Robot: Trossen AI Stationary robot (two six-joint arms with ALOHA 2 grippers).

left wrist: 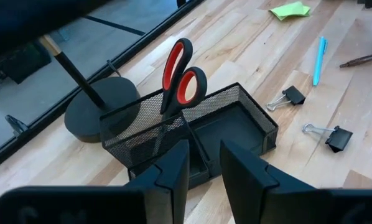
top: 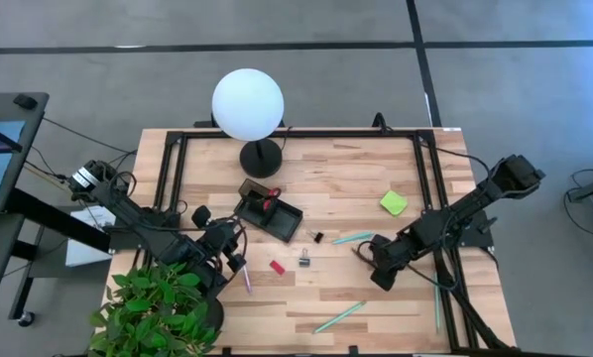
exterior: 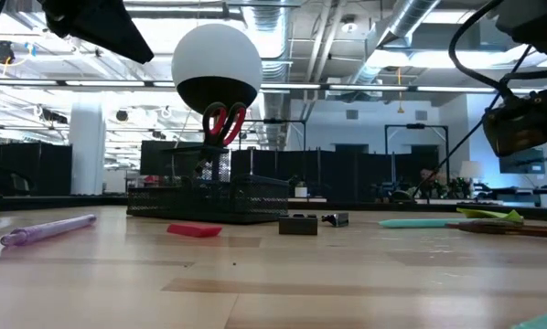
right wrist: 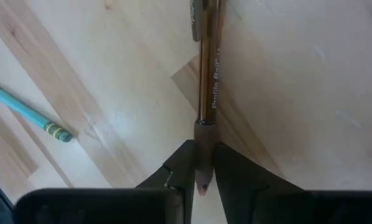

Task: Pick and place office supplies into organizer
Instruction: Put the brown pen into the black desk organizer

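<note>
The black mesh organizer stands mid-table with the red-handled scissors upright in its tall compartment. My left gripper hovers open just on the organizer's near-left side, nothing between its fingers. My right gripper is down at the table right of centre, closing on the dark brown pen. Loose on the wood lie a purple pen, a small red block, two black clips, light-green pens and the lime sticky-note pad. My right gripper is closing on the dark brown pen at its dark grip section, close to the writing tip, between its two fingers. The fingers come steeply from above, one on each side of the pen. The pen lies flat on the table, its body stretching away from the fingers.
A round black lamp base with a white globe stands just behind the organizer. A potted green plant fills the near-left corner beside my left arm. Another light-green pen lies near the right frame rail.
</note>
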